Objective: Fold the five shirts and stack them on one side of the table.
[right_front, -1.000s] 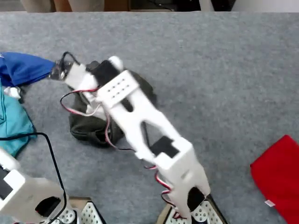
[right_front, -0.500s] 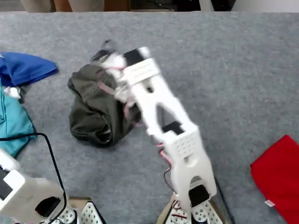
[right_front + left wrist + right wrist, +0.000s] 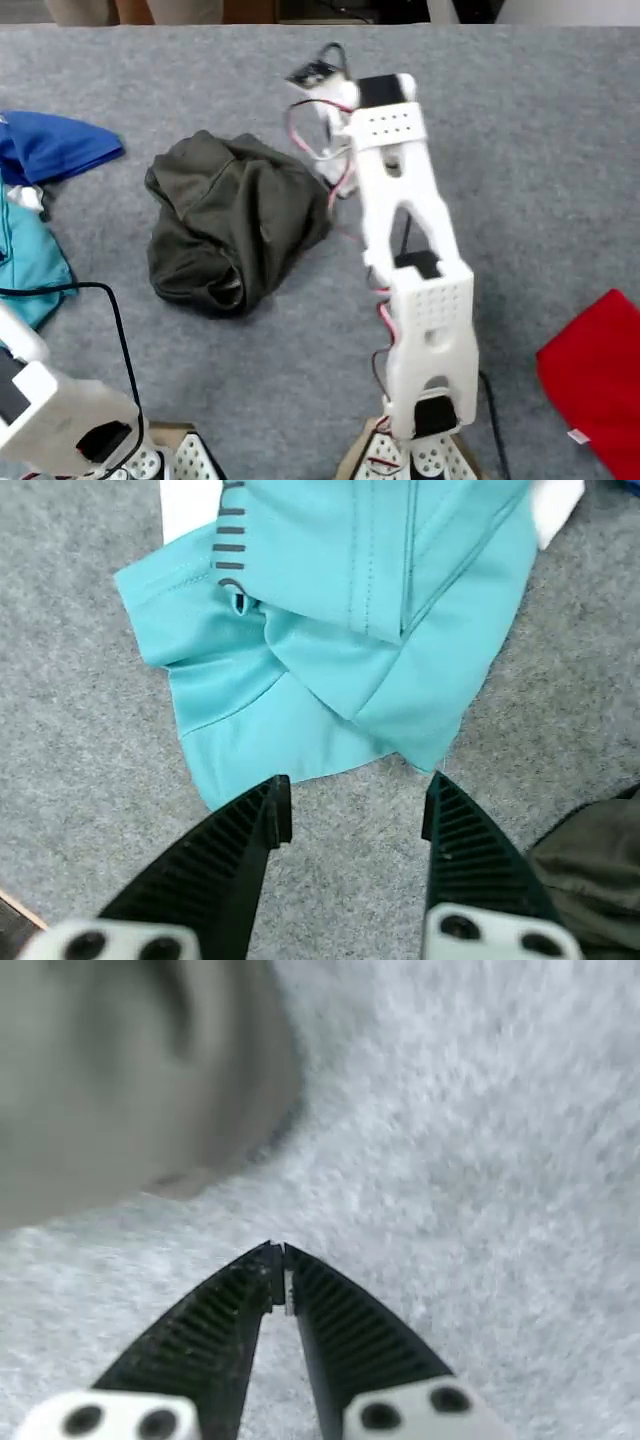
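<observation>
Left edge of the table point(image 3: 520, 150): blue shirt point(image 3: 50, 145) lay toward the far side with the teal shirt point(image 3: 25, 265) just nearer along the same edge, the two close together. I judged this edge to be the stacking side. The teal shirt was creased and doubled over itself, not a neat fold, so it probably needed redoing before it could carry a stack. The left gripper point(image 3: 355, 800) hung directly over the teal shirt's hem, fingers apart and empty, tips clear of the cloth. That posture suited a downward pinch on that hem, or simply waiting out of the other arm's way. Left of the table's middle, the olive shirt point(image 3: 230, 225) sat as a crumpled mound, unfolded, well apart from the left-edge pair. It would have to be spread flat before any fold. Just beside it on the right, toward the far edge, the right gripper point(image 3: 312, 74) was held low over bare table, fingers together with nothing between them. Its wrist view showed the olive cloth alongside the tips, not touching them. With the fingers together it could not take cloth; opening them would come first. At the right edge, toward the near corner, the red shirt point(image 3: 595, 375) lay partly off view, untouched and farthest from the assumed stack. Task judged at an early stage.
</observation>
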Motion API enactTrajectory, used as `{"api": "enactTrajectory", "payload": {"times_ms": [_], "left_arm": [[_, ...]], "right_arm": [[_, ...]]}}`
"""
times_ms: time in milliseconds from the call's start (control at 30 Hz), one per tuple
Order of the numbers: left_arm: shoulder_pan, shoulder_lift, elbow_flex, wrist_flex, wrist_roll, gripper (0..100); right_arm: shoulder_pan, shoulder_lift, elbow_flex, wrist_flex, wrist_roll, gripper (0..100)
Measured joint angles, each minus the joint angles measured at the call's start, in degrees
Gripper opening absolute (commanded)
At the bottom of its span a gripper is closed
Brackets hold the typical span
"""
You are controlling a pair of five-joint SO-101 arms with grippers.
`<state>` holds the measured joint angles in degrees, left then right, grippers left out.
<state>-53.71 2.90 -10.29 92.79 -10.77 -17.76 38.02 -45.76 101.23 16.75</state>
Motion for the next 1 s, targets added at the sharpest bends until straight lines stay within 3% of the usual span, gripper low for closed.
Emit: {"api": "enactTrajectory", "payload": {"times_ms": [200,333,467,567,700,767,1000], "left_arm": [[0.0,0.0,0.0,0.0,0.0,22],[0.0,0.0,0.0,0.0,0.0,22],[0.0,0.0,0.0,0.0,0.0,22],[0.0,-0.1,1.8,0.0,0.0,22],[-0.6,-0.1,4.1,0.0,0.0,22],[-1.3,-0.2,4.7,0.0,0.0,22],[-1.5,-0.2,4.8,0.0,0.0,22]], "right_arm": [[-13.7,-2.7,0.0,0.0,-1.8,32.0],[-20.5,-1.0,-0.2,-1.3,-3.3,32.6],[-22.8,5.0,-0.4,-4.0,-4.3,32.4],[-22.9,9.4,-0.4,-6.1,-4.5,25.4],[-22.3,12.0,-0.4,-6.5,-4.4,0.0],[-20.4,12.0,-1.2,-6.2,-4.4,3.8],[-8.6,12.2,-7.6,-0.9,-4.4,0.5]]}}
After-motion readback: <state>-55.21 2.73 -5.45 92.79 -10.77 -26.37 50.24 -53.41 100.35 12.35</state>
